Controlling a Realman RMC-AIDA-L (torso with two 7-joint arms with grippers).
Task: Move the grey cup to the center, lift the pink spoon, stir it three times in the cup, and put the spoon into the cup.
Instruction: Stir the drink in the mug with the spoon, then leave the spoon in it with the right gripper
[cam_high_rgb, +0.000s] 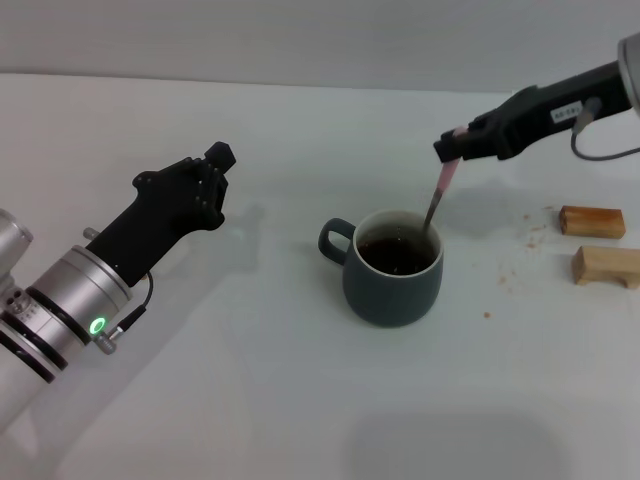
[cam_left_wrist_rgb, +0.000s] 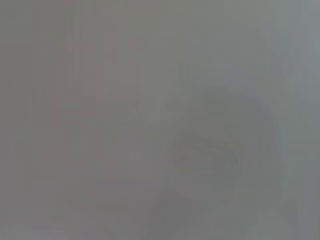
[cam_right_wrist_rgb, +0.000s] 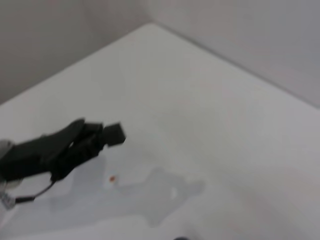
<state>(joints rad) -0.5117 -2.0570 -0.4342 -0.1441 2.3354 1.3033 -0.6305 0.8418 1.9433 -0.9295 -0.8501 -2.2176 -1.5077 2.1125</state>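
Note:
The grey cup (cam_high_rgb: 394, 282) stands upright in the middle of the table, its loop handle turned toward my left arm and dark liquid inside. Above its far right rim, my right gripper (cam_high_rgb: 453, 148) is shut on the top of the pink spoon (cam_high_rgb: 443, 184). The spoon hangs steeply downward, and its metal end reaches into the liquid by the cup's far wall. My left gripper (cam_high_rgb: 216, 168) hovers over the table well to the left of the cup, apart from it. The right wrist view also shows the left gripper (cam_right_wrist_rgb: 106, 137) from afar. The left wrist view shows only blank grey.
Two small wooden blocks (cam_high_rgb: 592, 221) (cam_high_rgb: 606, 265) lie at the right edge of the table, below my right arm. Brown crumbs (cam_high_rgb: 528, 238) are scattered between them and the cup. The white table (cam_high_rgb: 300, 400) ends at a wall behind.

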